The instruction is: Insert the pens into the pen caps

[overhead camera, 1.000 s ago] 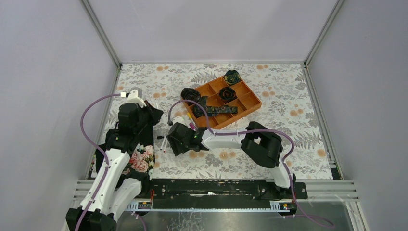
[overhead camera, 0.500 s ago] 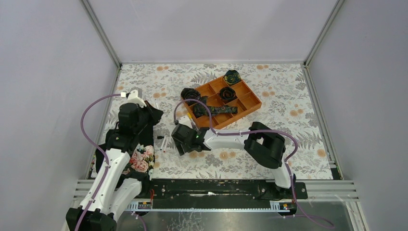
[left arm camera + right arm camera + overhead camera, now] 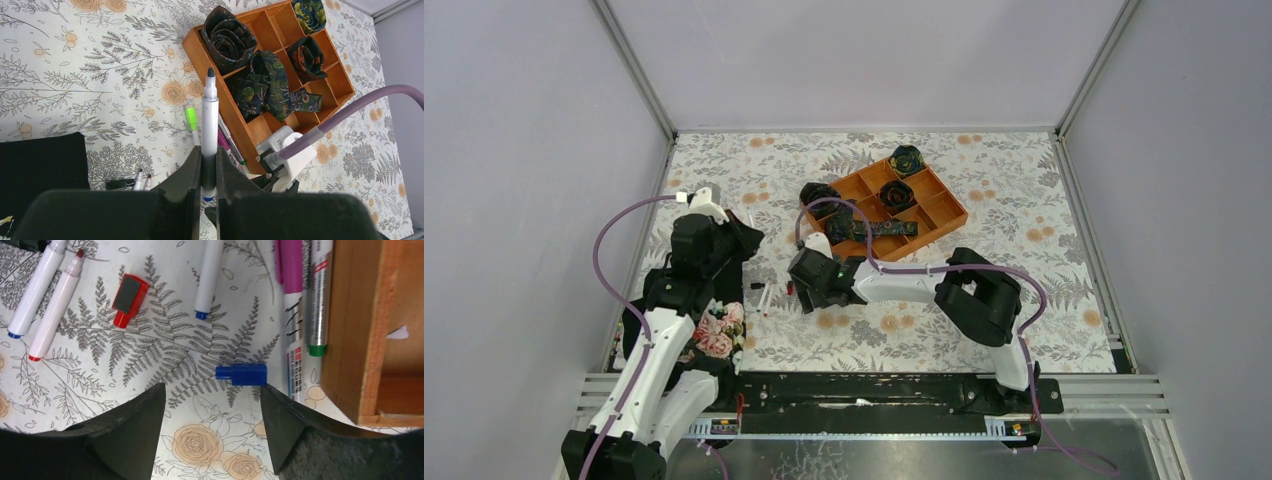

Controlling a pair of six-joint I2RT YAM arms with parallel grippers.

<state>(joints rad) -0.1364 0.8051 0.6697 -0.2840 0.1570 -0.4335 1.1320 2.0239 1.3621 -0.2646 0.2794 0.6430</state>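
Observation:
My left gripper (image 3: 208,150) is shut on a white pen (image 3: 209,115) with a dark tip pointing away and a blue rear end. My right gripper (image 3: 211,390) is open just above the floral mat. A blue pen cap (image 3: 242,374) lies on its side by the right finger's tip, slightly ahead of the jaws. A red pen cap (image 3: 129,299) lies further left. Two uncapped white pens (image 3: 45,300) lie side by side at far left, and another pen (image 3: 207,277) with a blue end lies ahead. A green-capped pen (image 3: 191,120) lies beyond the held pen.
An orange wooden tray (image 3: 370,330) with rolled dark fabric stands right of the right gripper. A magenta marker (image 3: 290,265) and a green-ended marker (image 3: 319,295) lie along its side. A black cap (image 3: 119,184) lies near two pens. A black cloth (image 3: 40,165) lies left.
My right arm has moved right and back towards the tray, with its jaws spreading a little wider. The left arm and its pen have stayed still.

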